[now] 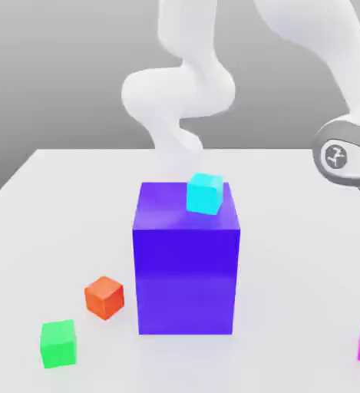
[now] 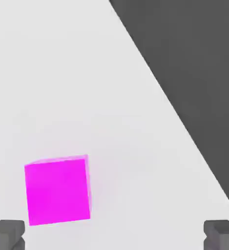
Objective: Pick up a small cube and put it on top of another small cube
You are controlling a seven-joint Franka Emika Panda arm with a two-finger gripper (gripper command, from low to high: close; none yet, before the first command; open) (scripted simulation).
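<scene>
White table [image 1: 52, 192]: bare top carrying everything, largest thing here.
Arm [image 1: 184, 84]: white, bends down behind the block; wrist at the exterior view's right edge.
Blue block [image 1: 186, 265]: tall pedestal, mid-table.
Cyan cube [image 1: 206, 193]: sits on the blue block, near its far right corner in the exterior view.
Red cube [image 1: 104, 297]: on the table just left of the block's base.
Green cube [image 1: 58, 343]: near the red one, closer to the camera.
Magenta cube [image 2: 57, 190]: on the table at the exterior view's lower right, well apart from the rest; in the hand view it lies toward one finger [image 2: 6, 233], off-centre.
Gripper [image 2: 115, 234]: fully spread, holding nothing.
Handling (my read): rigid, light, flat smooth faces, could slip if pinched on corners.
Grip point: centre on the magenta cube, pinch two opposite side faces at mid-height.
</scene>
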